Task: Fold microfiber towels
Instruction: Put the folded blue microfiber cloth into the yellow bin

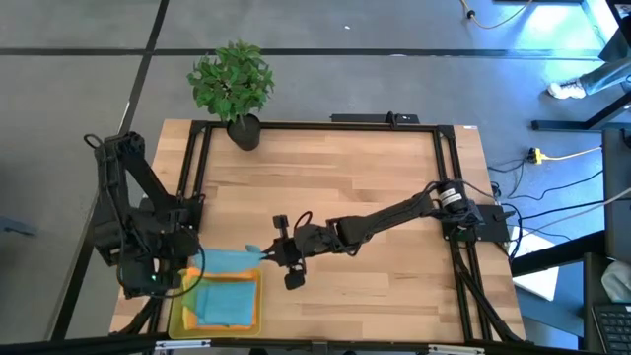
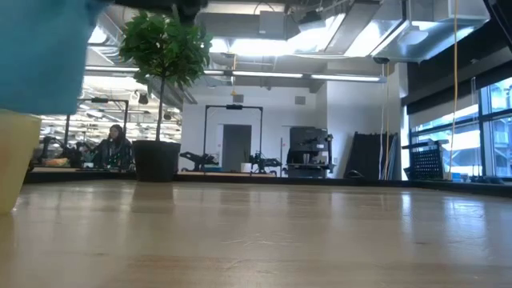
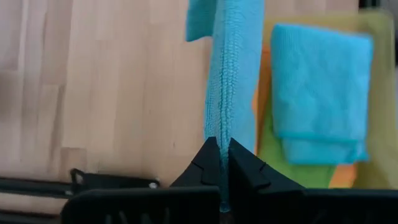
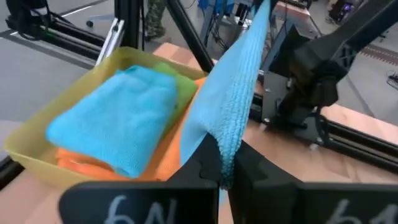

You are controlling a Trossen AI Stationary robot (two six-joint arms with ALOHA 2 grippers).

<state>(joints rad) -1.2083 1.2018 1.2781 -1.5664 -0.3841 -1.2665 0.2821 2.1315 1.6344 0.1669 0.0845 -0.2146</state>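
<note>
Jaws of both arms pinched tight on one teal-blue towel (image 1: 229,258), held stretched between them above the desk (image 1: 345,177) beside the yellow tray (image 1: 177,318). Left gripper (image 3: 224,163): clamped on one edge of the towel, near the desk's front left corner. Right gripper (image 4: 225,163): clamped on the opposite edge, reaching in from the right. Tray contents: second teal-blue towel (image 4: 118,124), folded, on top; green towel (image 4: 180,84) and orange towel (image 4: 161,163) beneath. High view: potted plant (image 1: 233,87) at the desk's far edge. Low view only: teal cloth filling the upper left corner, tray wall below it, a seated person (image 2: 114,146) in the room behind. Both wrist views: ribbed hem of the held towel running straight from the jaws.
</note>
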